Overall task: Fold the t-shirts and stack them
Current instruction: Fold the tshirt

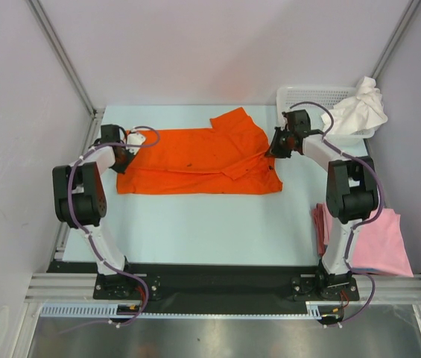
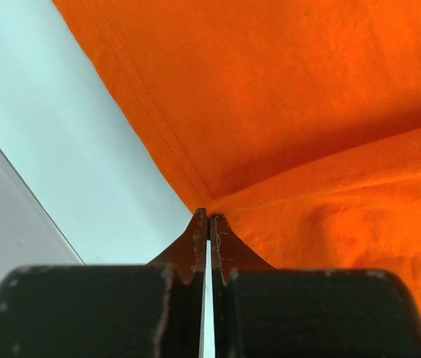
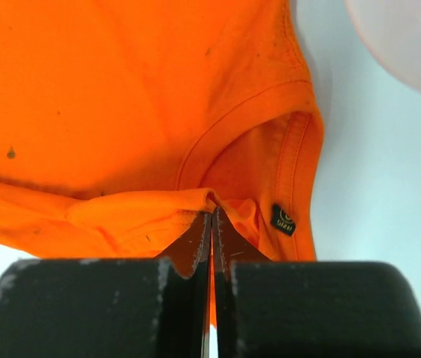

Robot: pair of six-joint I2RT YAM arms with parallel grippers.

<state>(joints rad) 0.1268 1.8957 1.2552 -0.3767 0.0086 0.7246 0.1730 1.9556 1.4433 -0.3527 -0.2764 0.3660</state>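
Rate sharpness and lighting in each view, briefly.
Top external: even soft light, sharp throughout, barely any shadows. Left wrist: hem stitching of the orange t-shirt crisp, no glare. Right wrist: collar label crisp, the pale shape at top right out of focus.

In the top view the right arm (image 1: 352,190) covered the left part of the pink t-shirts (image 1: 381,242) at lower right, and the white t-shirt (image 1: 363,108) hid the right corner of the basket (image 1: 307,95). In the right wrist view the orange t-shirt (image 3: 121,97) ran off the top and left edges, its black label (image 3: 283,219) was too small to read, and a pale blur (image 3: 407,41) at upper right could not be identified.
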